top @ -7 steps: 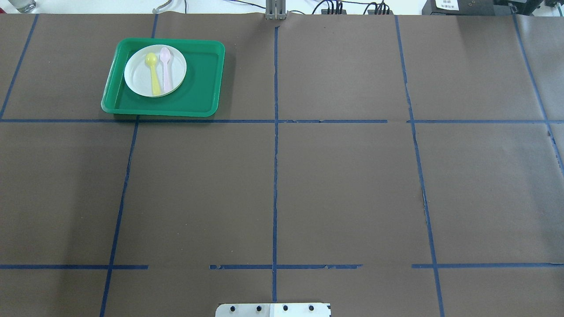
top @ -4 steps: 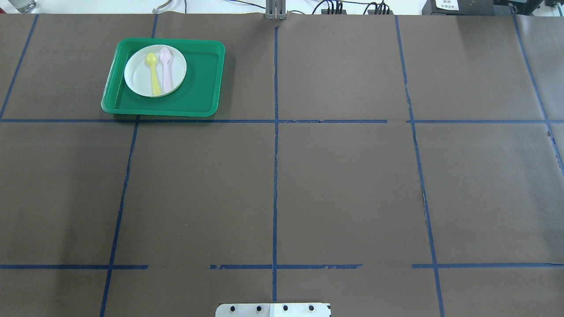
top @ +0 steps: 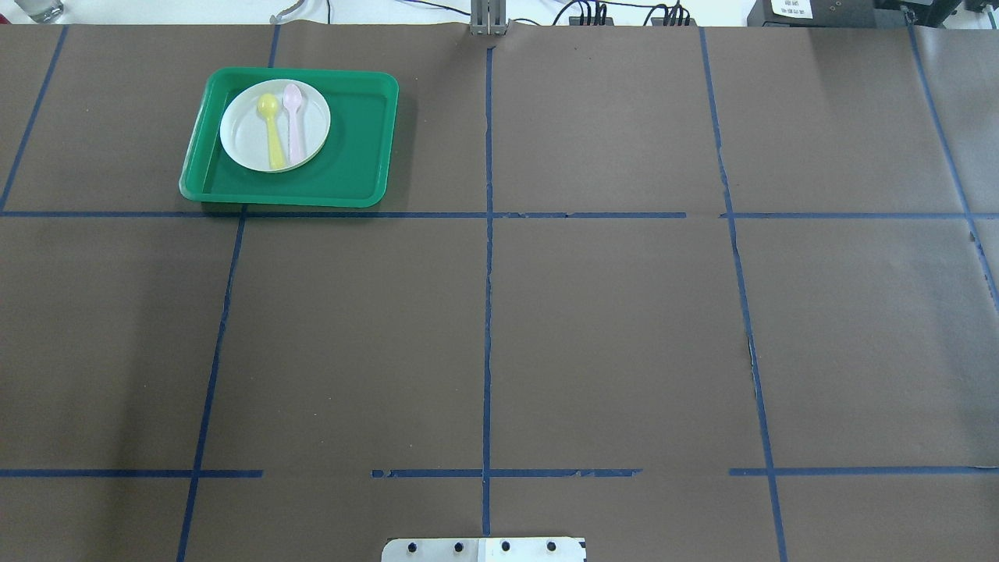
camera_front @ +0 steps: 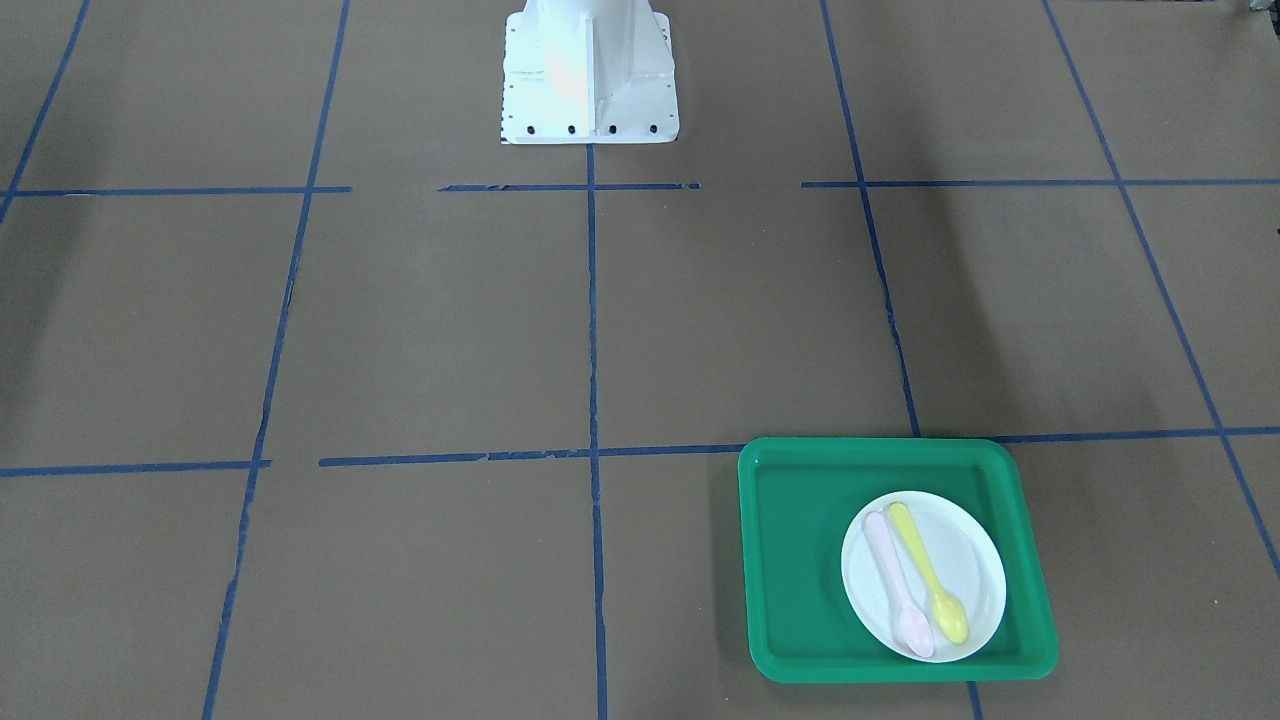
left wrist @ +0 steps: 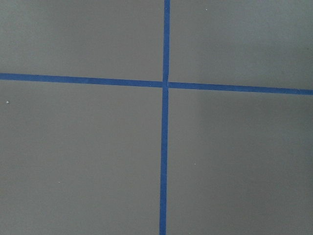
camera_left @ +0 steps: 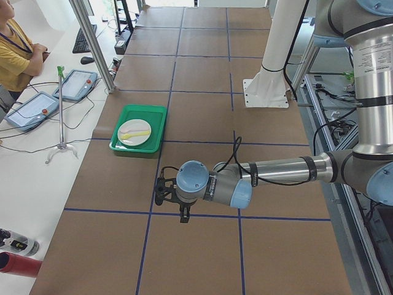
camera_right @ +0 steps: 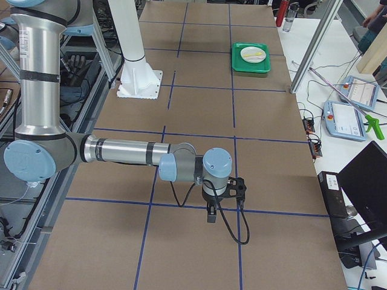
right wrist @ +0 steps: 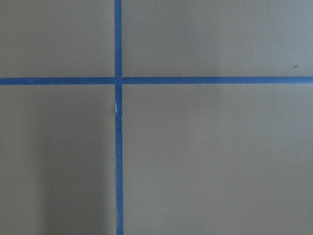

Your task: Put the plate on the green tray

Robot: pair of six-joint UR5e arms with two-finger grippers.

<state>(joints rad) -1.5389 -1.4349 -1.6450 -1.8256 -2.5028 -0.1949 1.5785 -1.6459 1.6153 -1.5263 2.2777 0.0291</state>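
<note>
honestly, only the left hand moves over the last second. in the overhead view every item sits exactly where it was a moment ago.

starting at the left of that view, the green tray (top: 355, 168) lies flat on the bench (top: 609, 336) at the far left side. the plate (top: 242, 134) is inside it, resting on the tray floor and pushed toward the far left corner rather than centred. on the plate a yellow spoon (top: 275, 144) and a pink spoon (top: 294, 129) lie side by side, bowls pointing away from the robot.

neither arm shows in the overhead or front views. in the side views the left hand (camera_left: 183, 216) hangs over the bench, pointing down, well apart from the tray. the right hand (camera_right: 210, 216) does the same at the other end, even farther from it. both show only from the side, so i can't tell whether either one is wide or narrow. nothing seems to be carried, but i wouldn't swear to it. both wrist cameras show only bare bench and a cross of blue tape (left wrist: 164, 147).

so my read is that the placing is already done: the plate is on the tray, nothing is touching it, and only the right arm looks parked. i don't see anything left to do.
</note>
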